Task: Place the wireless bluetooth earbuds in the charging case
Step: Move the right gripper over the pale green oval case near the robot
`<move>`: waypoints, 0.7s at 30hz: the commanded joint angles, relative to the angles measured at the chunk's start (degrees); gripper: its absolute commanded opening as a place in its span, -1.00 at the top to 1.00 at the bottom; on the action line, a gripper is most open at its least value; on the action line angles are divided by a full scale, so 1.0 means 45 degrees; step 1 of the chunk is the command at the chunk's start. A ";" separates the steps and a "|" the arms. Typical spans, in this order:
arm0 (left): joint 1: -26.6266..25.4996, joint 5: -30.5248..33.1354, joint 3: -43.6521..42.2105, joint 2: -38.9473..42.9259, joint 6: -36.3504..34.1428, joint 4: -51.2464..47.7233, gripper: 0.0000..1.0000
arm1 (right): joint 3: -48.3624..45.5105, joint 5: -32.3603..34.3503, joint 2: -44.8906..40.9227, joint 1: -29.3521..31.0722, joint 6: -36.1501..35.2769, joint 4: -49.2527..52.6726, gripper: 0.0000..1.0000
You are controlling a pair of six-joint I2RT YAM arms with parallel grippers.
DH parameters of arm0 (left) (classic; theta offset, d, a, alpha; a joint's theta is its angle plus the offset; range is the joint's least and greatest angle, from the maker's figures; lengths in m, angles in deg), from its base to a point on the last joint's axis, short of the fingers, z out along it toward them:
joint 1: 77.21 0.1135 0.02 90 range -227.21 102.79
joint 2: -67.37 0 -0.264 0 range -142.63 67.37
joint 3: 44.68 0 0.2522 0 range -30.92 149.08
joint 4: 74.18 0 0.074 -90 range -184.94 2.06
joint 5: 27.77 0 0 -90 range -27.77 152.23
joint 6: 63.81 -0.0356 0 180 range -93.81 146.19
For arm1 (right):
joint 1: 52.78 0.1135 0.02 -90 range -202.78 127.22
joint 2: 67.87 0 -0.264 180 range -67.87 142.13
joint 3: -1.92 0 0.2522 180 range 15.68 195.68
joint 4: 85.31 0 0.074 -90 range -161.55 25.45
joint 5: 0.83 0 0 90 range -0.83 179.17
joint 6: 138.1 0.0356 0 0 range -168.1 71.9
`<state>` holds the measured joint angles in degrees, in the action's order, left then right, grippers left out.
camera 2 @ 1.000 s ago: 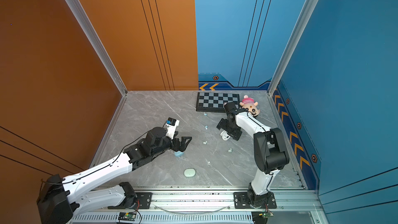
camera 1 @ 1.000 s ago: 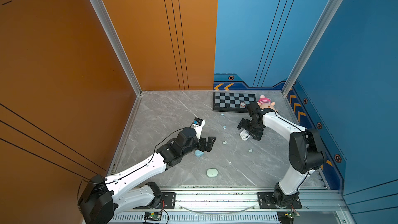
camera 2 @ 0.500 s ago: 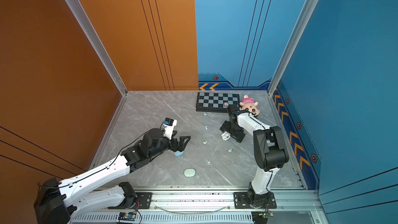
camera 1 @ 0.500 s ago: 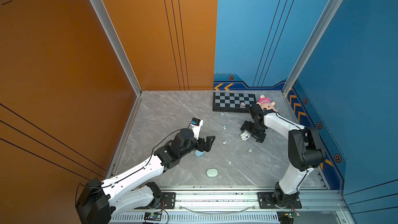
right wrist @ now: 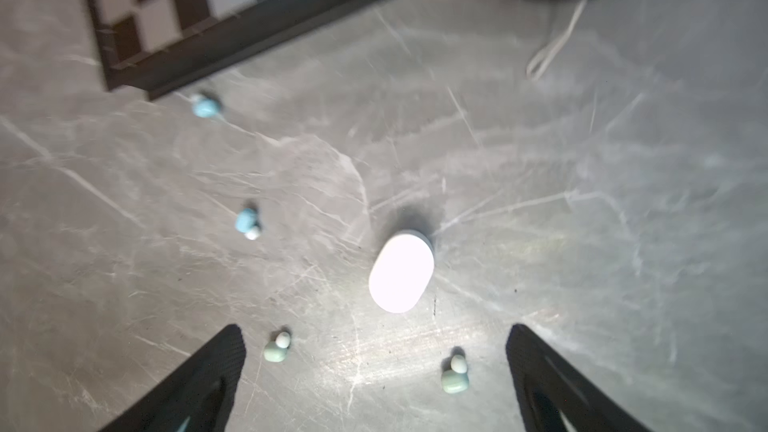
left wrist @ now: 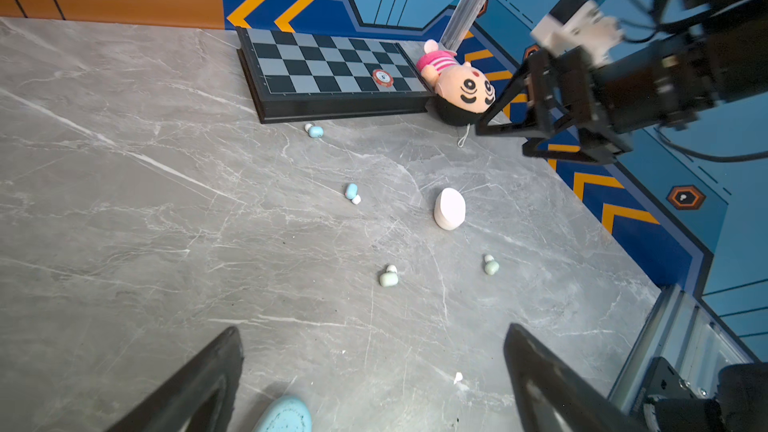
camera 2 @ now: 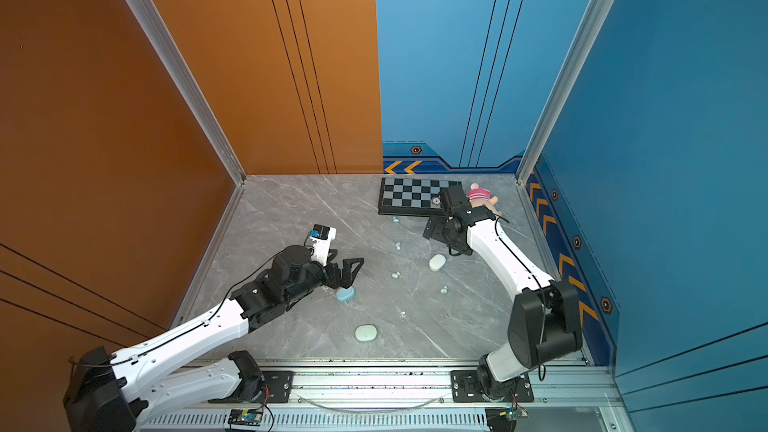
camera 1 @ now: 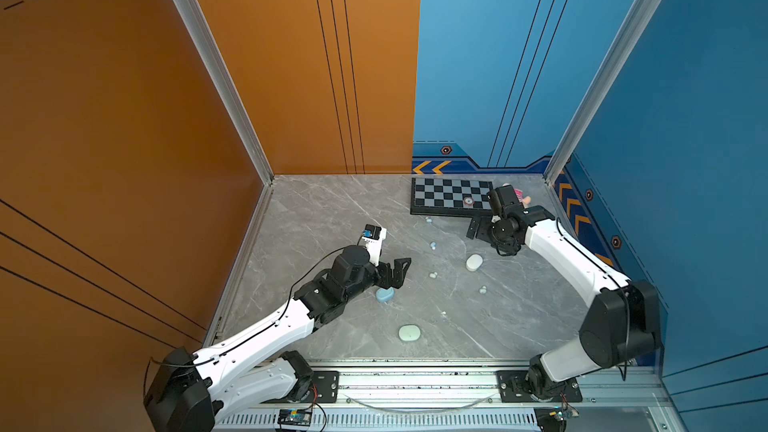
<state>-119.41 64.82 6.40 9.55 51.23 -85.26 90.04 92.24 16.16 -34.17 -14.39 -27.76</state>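
Both grippers are spread wide and nothing is held by either. The left gripper (camera 1: 399, 274) is poised well above the blue case (camera 1: 384, 294), which is seen between the jaws in the left wrist view. It is not touched. The right gripper (camera 1: 488, 238) is held above the tabletop (camera 1: 332, 218), near the white case (camera 1: 474, 262) but apart from it.

The earbuds are scattered loose on the tabletop, and none is seated in a case. The pale blue earbuds (left wrist: 351, 192) lie between the chessboard (left wrist: 332, 68) and the white case, one of them just in front of the board's edge. The mint green earbuds (left wrist: 388, 278) lie near the white case, on the side toward the arm bases. The mint case (camera 1: 409, 332) is set well apart from them, near the front edge. All three cases appear shut, so a lid is judged to need opening before anything can be inserted.

Each earbud is judged to be very light, hard-shelled and smooth, with a small, paler, softer-looking tip. Being rounded, it is likely to be rolled or flicked away by a jaw that lands off centre. A hold is best taken across the broader coloured body, not the tip, with the jaws lowered either side and closed gently. The cases are expected to slide on the polished tabletop unless steadied by the other gripper.
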 commanded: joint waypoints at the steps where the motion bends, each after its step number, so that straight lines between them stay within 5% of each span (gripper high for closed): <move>1: 0.0391 -0.0154 -0.0462 0.0803 0.0175 0.0281 -0.96 | 0.0569 0.1688 -0.2020 0.0363 -0.2039 -0.0058 -1.00; 6: 0.0966 -0.0292 -0.1304 0.2144 0.0626 0.0594 -0.96 | -0.1512 -0.0172 -0.5003 -0.1665 -0.0196 -0.2301 -1.00; 9: 0.1596 -0.0026 -0.2203 0.3002 0.2450 0.0750 -0.96 | -0.3488 -0.3613 -0.6812 -0.3322 0.0550 -0.5010 -0.97; 11: 0.2177 -0.0061 -0.3081 0.3731 0.3956 0.1294 -0.96 | -0.3967 -0.4813 -0.7366 -0.3545 0.0631 -0.5382 -0.94; 15: 0.2938 -0.1025 -0.4084 0.5214 0.3610 0.2039 -0.96 | -0.3699 -0.6985 -0.7059 -0.2896 -0.0364 -0.3946 -0.84; 18: 0.3192 -0.1357 -0.3208 0.6009 0.2127 -0.0048 -0.96 | -0.2783 -0.6655 -0.6145 -0.1601 -0.1248 -0.1112 -0.72; 21: 0.3361 -0.1526 -0.2169 0.6407 0.0619 -0.2174 -0.96 | -0.2050 -0.4298 -0.5008 0.0288 -0.0230 0.1498 -0.58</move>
<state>-105.05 60.45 -7.63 36.72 60.85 -87.12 77.74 68.40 -9.15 -37.69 -16.53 -34.99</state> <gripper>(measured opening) 0.981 0.797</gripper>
